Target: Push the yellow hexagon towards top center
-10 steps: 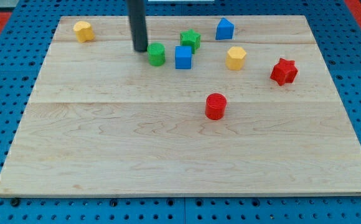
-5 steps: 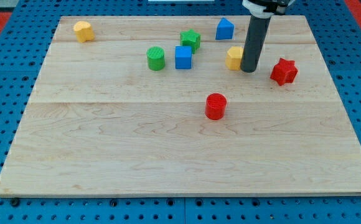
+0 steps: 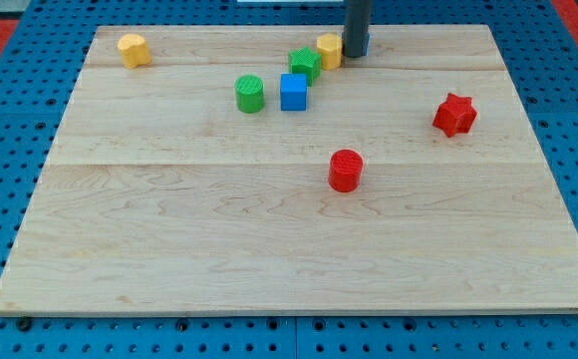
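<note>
The yellow hexagon [image 3: 329, 49] sits near the top centre of the wooden board [image 3: 269, 229], touching the green star [image 3: 305, 65] on its left. My tip [image 3: 355, 55] stands right against the hexagon's right side. The rod hides most of the blue block [image 3: 366, 42] behind it, so its shape cannot be made out.
A blue cube [image 3: 293, 92] and a green cylinder [image 3: 250, 94] lie below the green star. A second yellow block [image 3: 133, 48] is at the top left. A red star [image 3: 454, 114] is at the right, a red cylinder [image 3: 346, 170] near the middle.
My tip swept from left of the green cylinder to the hexagon's right, then up and left. The yellow hexagon moved up and left, from beside the blue cube's right to against the green star.
</note>
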